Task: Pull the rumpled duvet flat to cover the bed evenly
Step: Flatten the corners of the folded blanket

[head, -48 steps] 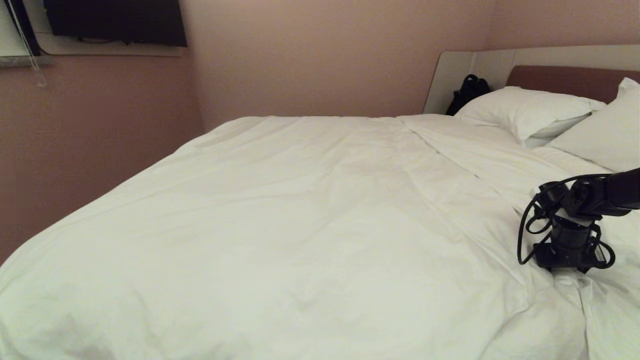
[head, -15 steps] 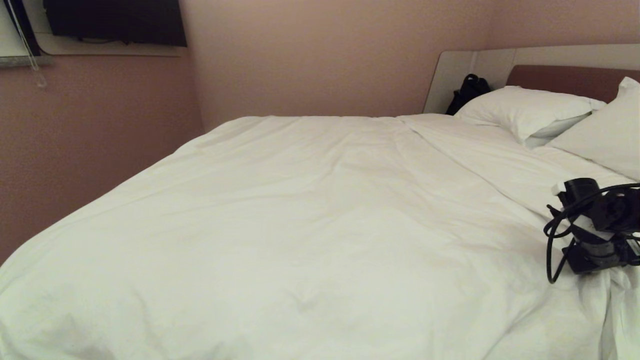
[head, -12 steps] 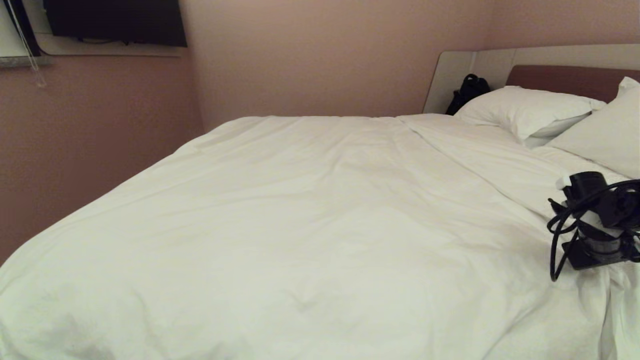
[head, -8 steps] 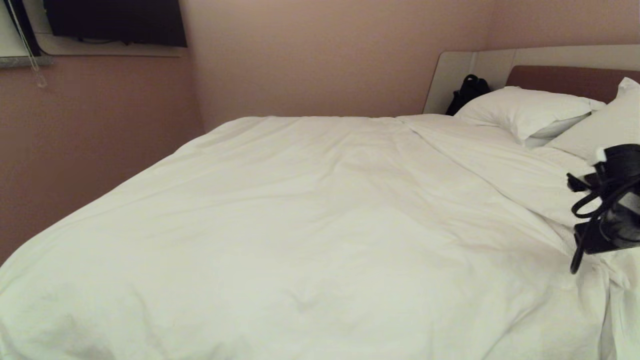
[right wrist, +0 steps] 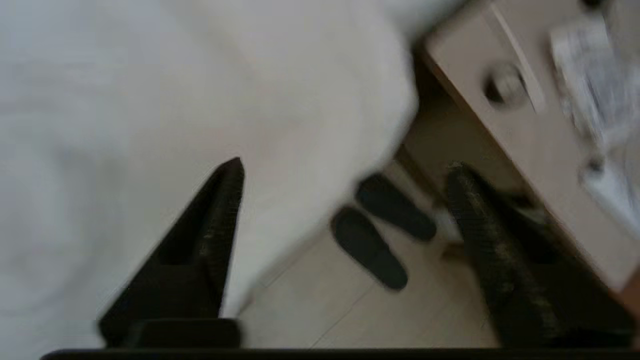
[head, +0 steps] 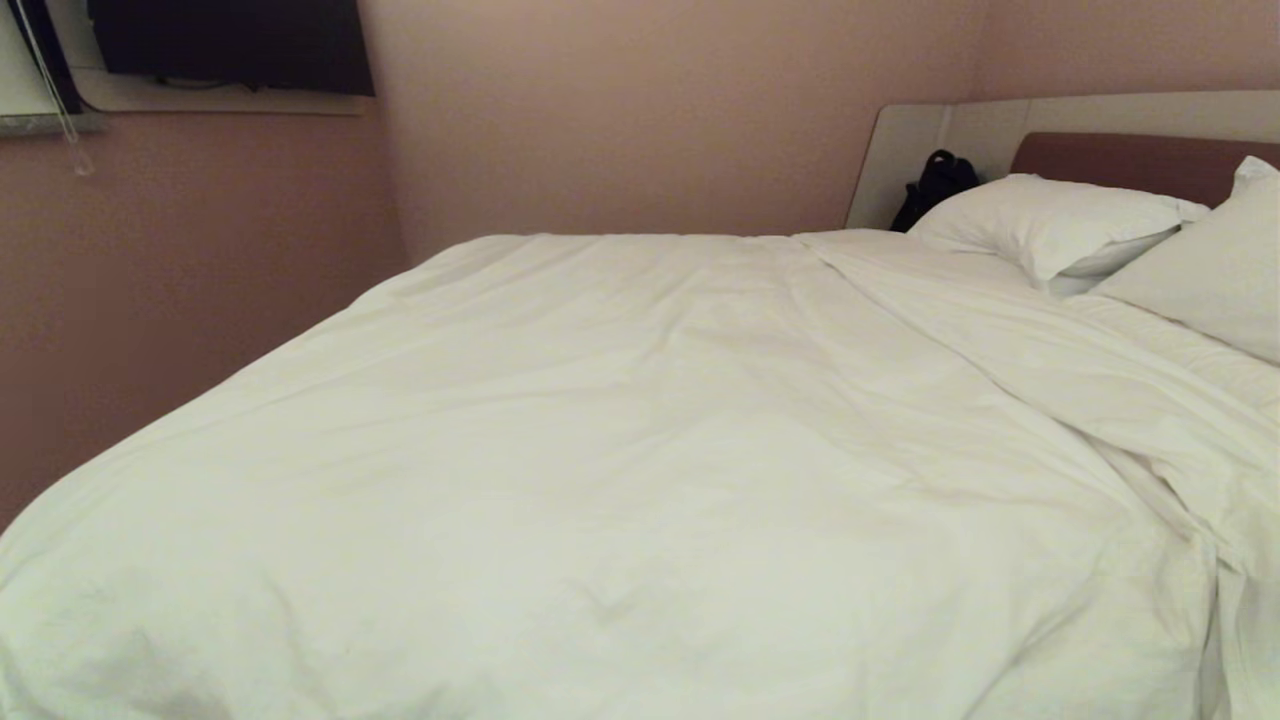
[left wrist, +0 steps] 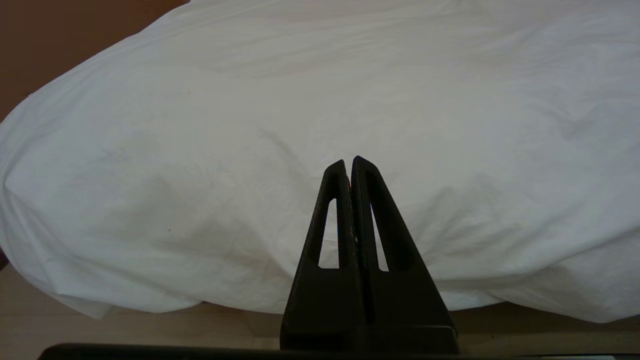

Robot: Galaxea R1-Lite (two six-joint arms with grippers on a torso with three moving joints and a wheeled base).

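The white duvet (head: 620,450) lies spread over most of the bed (head: 1150,160), with creases and a folded ridge toward the pillow end at the right. Its puffy near edge (left wrist: 250,150) hangs over the bed's side above the floor. Neither arm shows in the head view. My left gripper (left wrist: 349,162) is shut, empty, pointing at that hanging edge from a short way off. My right gripper (right wrist: 345,167) is open and empty, off the bed's side, with white bedding (right wrist: 175,100) by one finger and floor under the other.
Two white pillows (head: 1050,220) lean at the headboard, with a black bag (head: 935,185) beside them. A dark screen (head: 230,45) hangs on the pink wall. Two black slippers (right wrist: 380,235) lie on the pale floor next to a beige bedside cabinet (right wrist: 505,100).
My right gripper was down on the duvet's right part, then lifted, swung right and left the head view. The cloth there has settled into a ridge.
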